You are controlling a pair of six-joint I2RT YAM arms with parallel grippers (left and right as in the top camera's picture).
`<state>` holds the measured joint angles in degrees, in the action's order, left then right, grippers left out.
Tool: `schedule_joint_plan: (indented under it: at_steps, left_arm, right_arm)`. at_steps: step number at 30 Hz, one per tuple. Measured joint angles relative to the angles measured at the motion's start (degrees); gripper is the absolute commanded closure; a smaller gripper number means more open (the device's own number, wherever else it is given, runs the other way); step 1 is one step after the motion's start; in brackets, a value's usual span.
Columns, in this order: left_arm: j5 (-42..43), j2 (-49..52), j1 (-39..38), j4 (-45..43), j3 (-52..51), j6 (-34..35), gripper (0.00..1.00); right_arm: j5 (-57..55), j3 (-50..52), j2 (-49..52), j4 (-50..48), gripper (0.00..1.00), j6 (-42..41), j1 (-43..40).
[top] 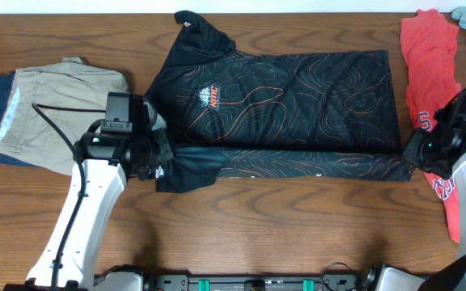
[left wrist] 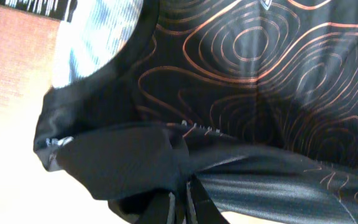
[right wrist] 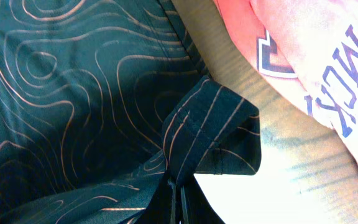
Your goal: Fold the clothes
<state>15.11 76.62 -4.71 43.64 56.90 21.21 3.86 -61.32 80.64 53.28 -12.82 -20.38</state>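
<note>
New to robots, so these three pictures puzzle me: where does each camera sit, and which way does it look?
Overhead: above the table, looking straight down on the jersey; both arms show, left gripper and right gripper at its near edge.
Left wrist: on the left arm, looking along its shut gripper at pinched jersey.
Right wrist: likewise on the right arm; pinched hem, red shirt beside.
Shared: all show the jersey; overhead and right wrist share the red shirt.

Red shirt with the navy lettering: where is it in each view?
Overhead: red shirt, far right.
Left wrist: not in it.
Right wrist: upper right, lettering showing.
Shared landmark: black contour-line jersey, in all three views.
</note>
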Motion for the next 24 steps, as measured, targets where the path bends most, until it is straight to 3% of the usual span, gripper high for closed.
schedule_joint_plan:
  at_steps: [14,16,18,19,21,22,24]
  left_arm:
    - [0.22,7.34,0.0,-12.79,0.0,0.0,0.94]
    - [0.22,8.79,0.0,-14.99,0.0,0.0,0.94]
    - [0.2,10.08,0.0,-17.14,0.0,0.02,0.94]
    - [-0.04,10.86,0.0,-18.49,0.0,0.0,0.89]
    - [-0.5,11.85,0.2,-21.05,-0.02,-0.2,0.62]
    - [-0.66,12.2,0.31,-22.21,-0.02,-0.09,0.51]
    - [-1.11,12.41,0.5,-23.71,-0.04,0.07,0.37]
  right_arm:
    - [3.74,0.24,7.67,-13.25,0.99,-0.17,0.11]
    - [4.63,0.28,8.02,-15.3,0.97,-0.22,0.11]
    - [5.73,0.33,8.17,-17.57,0.89,-0.35,0.11]
    - [5.77,0.33,8.26,-18.78,0.81,-0.39,0.11]
    - [5.97,0.31,8.7,-21.27,0.49,-0.55,0.09]
    - [6.03,0.31,8.96,-22.05,0.41,-0.42,0.09]
    - [6.45,0.31,9.84,-23.15,0.4,-0.33,0.24]
